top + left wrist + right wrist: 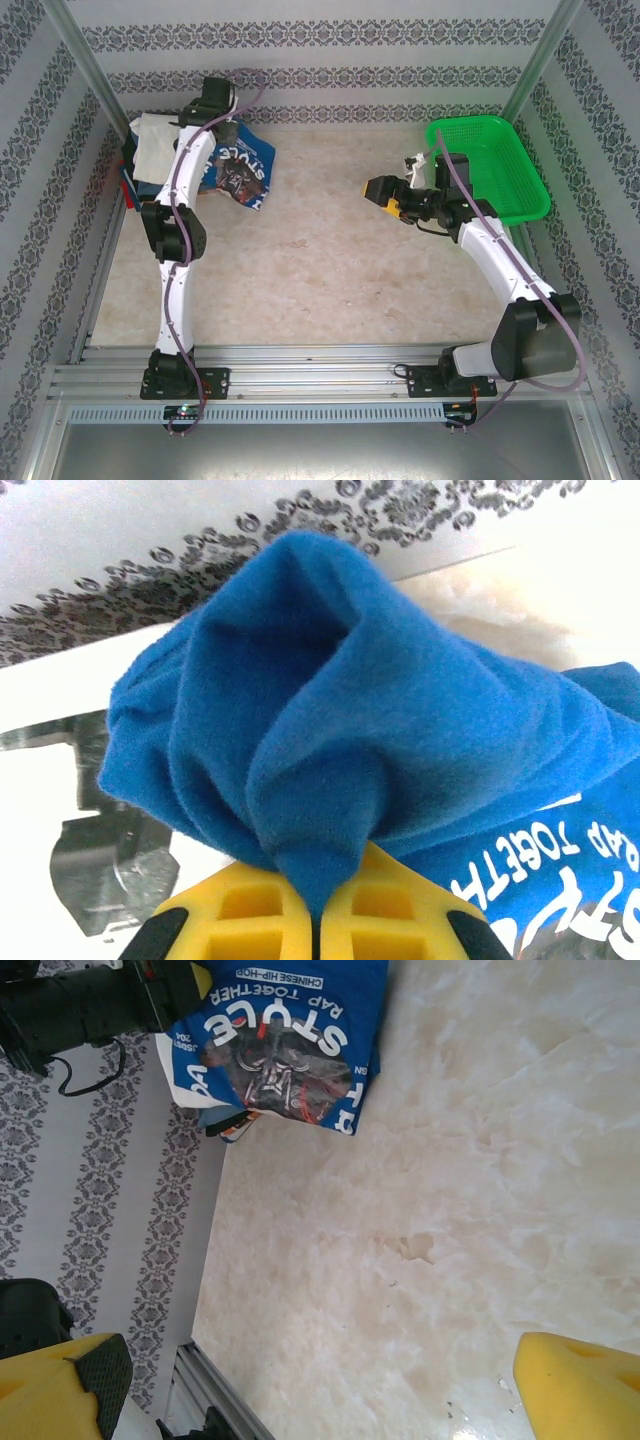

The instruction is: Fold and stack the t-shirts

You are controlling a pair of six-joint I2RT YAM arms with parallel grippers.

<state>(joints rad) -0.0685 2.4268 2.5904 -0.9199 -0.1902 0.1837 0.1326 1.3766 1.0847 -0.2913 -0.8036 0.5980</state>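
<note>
From the top external view, the royal-blue t-shirt [243,172] is seen at the far left of the table [330,270], bunched, print upward. The left gripper [230,128] is at its upper edge, and the stack of folded shirts [152,148], a white one uppermost, lies just beside it. The right gripper [386,198] is held over bare table near the middle, well apart from the cloth, and the green basket [528,195] is set at the far right. In the left wrist view, the yellow fingers [250,910] are pressed together on a pinched ridge of blue cloth, which is draped loosely above them. In the right wrist view, the jaws are spread wide with nothing between them, and the blue shirt is seen across the table beside the patterned wall [110,1190]. The step is judged to be moving the shirt by the stack. The pinch should be kept firm and the hanging cloth lifted clear, so that the white shirt is not dragged. The nearby wall could be brushed.
</note>
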